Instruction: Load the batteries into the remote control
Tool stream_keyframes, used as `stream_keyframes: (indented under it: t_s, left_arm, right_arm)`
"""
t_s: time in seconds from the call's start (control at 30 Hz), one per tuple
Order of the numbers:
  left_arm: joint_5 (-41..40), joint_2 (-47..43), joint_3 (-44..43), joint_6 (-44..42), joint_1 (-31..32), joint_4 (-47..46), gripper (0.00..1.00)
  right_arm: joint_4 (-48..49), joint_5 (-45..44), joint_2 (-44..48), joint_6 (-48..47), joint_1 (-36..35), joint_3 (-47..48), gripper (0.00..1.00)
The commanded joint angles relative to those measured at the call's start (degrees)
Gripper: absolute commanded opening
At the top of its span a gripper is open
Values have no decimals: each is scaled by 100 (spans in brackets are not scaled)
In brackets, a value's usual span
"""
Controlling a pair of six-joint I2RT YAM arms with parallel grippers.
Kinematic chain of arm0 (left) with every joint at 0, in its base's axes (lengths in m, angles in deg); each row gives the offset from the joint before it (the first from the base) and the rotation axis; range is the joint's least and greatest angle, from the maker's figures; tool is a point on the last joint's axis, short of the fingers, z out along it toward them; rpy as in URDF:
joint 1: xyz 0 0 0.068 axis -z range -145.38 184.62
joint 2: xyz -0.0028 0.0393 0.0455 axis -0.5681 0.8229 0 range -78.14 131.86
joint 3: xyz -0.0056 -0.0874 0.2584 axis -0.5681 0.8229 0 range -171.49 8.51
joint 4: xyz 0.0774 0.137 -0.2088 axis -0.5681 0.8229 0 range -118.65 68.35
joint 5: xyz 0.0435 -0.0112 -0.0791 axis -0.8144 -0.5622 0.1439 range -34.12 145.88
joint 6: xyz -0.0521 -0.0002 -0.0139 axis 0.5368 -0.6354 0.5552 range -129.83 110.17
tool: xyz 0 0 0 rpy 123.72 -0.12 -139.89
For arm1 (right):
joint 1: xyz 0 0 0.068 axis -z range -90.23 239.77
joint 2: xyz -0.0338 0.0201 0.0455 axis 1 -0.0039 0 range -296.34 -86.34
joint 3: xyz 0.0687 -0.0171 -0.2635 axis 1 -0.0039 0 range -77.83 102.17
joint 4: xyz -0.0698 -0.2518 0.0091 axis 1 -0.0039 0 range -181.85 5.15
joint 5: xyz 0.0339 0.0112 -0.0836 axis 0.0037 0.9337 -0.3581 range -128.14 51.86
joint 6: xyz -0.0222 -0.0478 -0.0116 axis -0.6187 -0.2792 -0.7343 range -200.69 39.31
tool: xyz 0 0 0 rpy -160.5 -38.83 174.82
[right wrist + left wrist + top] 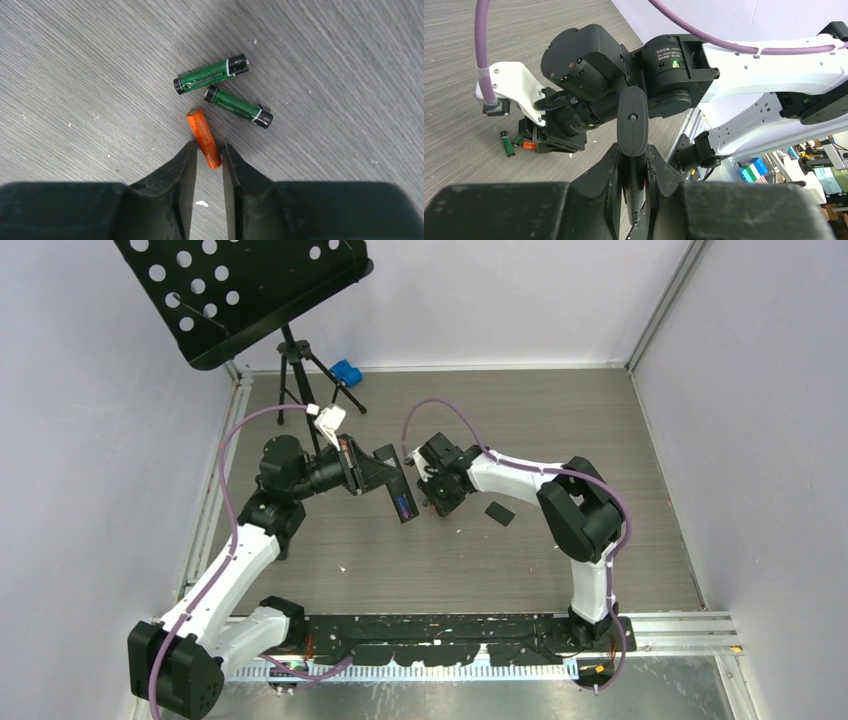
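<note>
Green batteries (pixel 211 74) lie just beside the orange battery (pixel 203 137) (right fingers (pixel 177 177) straddle it).

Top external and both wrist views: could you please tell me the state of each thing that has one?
remote: clamped in the left gripper, cover off.
cover: detached, flat on the table.
orange battery: lying on the table, near end between the right gripper fingers.
upper green battery: lying loose, untouched.
lower green battery: lying loose, untouched.
right gripper: straddles the orange battery; pinching or not, cannot tell.
</note>
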Motion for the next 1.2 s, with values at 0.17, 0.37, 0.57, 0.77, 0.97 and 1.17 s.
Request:
stream_keyframes:
  t_s: [0.17, 0.37, 0.57, 0.77, 0.97, 1.17]
  left_arm:
    - [-78, -139, -268, 84, -20, -94, 0]
    - [-277, -158, -176, 204, -20, -115, 0]
    - [-133, 26, -90, 514, -20, -408, 0]
    - [-55, 248, 33, 995, 19, -859, 0]
    - [-224, 655, 112, 1530, 303, -1267, 0]
    - [-437, 1112, 192, 1865, 516, -1601, 0]
  right_arm:
    - [-713, 21, -96, -314, -144, 249, 4]
    - [-588, 240, 875, 7, -162, -200, 3]
    - [-114, 220, 2208, 840, -161, -689, 3]
    - [229, 298, 3495, 1693, -162, -1040, 5]
    - [137, 499, 4345, 2319, -156, -987, 8]
    - [-358, 774, 4466, 2548, -161, -628, 10]
